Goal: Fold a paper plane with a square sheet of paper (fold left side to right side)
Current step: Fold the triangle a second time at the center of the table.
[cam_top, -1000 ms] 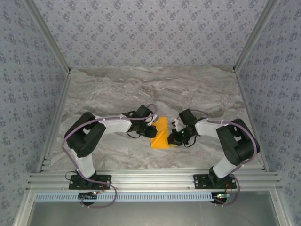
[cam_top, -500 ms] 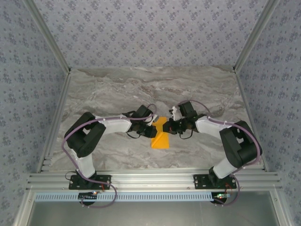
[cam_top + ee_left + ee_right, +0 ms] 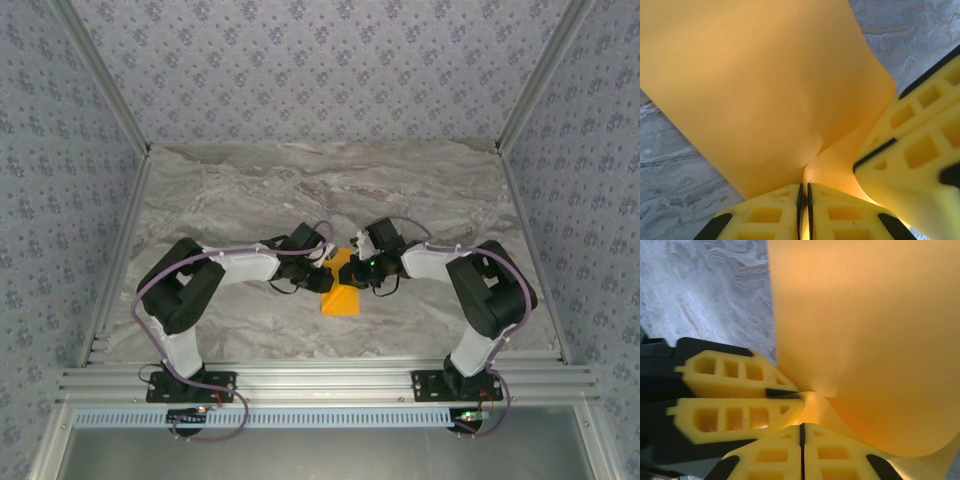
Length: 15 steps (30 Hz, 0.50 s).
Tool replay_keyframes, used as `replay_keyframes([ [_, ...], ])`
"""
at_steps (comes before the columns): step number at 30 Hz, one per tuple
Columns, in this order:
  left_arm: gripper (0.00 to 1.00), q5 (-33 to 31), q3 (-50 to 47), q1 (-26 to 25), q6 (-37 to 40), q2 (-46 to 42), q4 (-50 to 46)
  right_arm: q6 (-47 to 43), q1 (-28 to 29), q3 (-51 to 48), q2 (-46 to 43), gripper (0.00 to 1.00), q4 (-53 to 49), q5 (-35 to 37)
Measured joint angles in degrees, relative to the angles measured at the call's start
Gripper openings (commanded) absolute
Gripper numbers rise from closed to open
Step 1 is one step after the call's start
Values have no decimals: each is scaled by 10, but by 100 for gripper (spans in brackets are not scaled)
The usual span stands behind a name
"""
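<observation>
Left gripper was found with its jaws slightly apart at the left edge of the orange sheet of paper. The paper issued from the gap between the pads and billowed up ahead of the tips. Right gripper was clamped on the same sheet, its tips just beside the left tips and nearly touching them. From above, the sheet lay between the two grippers and ran toward their bases on the marble table.

Judgement: the step in hand appeared to be carrying the right side over to the left side. To do it well, the right grip should travel straight so that the edges meet square before any crease is pressed; a twist at either tip would skew the fold. The paper ahead of the tips bowed smoothly, with no crease set.

Room: the tips were crowded against each other. Open table lay outward of both grippers on every side.
</observation>
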Motion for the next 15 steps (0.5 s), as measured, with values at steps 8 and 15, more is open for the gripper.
replay_keyframes([
  [8,12,2,4,0,0,4,1,-16,0,10,5,9,-34,25],
  [15,12,4,9,0,0,8,1,-29,0,11,5,9,-52,39],
])
